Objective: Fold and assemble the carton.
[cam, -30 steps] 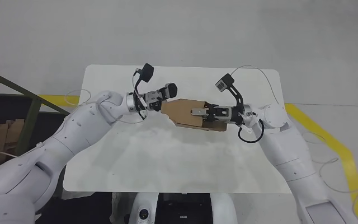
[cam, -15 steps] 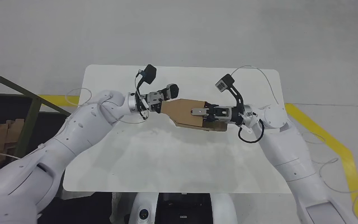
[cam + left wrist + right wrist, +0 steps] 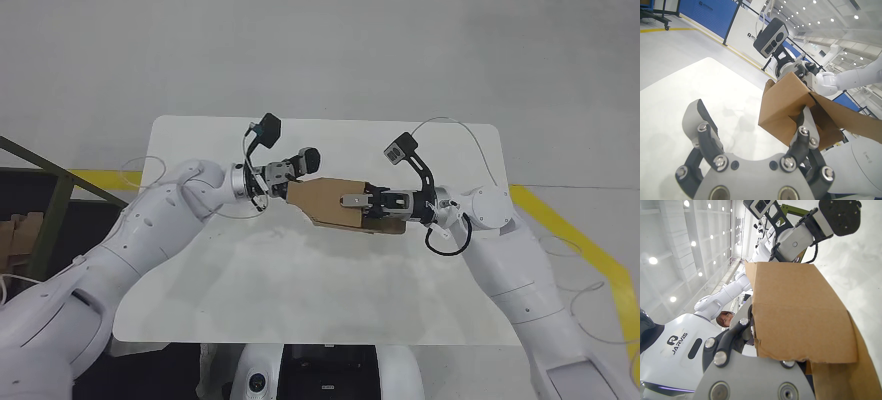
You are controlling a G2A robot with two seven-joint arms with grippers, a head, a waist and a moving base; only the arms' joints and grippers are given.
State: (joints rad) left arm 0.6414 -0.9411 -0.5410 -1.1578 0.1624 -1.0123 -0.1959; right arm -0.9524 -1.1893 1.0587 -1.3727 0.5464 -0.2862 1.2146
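1. Carton [image 3: 333,203] over mid table [image 3: 300,290], between both claws.
2. Right claw [image 3: 360,200] clamped on carton's right part.
3. Left claw [image 3: 298,171] spread wide, one finger [image 3: 807,121] tucked into carton's left end.

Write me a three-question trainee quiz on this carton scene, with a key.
1. True or false: the left gripper is shut on the carton.
2. Which one grips the carton? A: the right gripper. B: the left gripper. C: neither.
3. Fill in: the table under the arms is ___ in colour.
Key: 1 false, it is open beside the carton's end. 2 A. 3 white.
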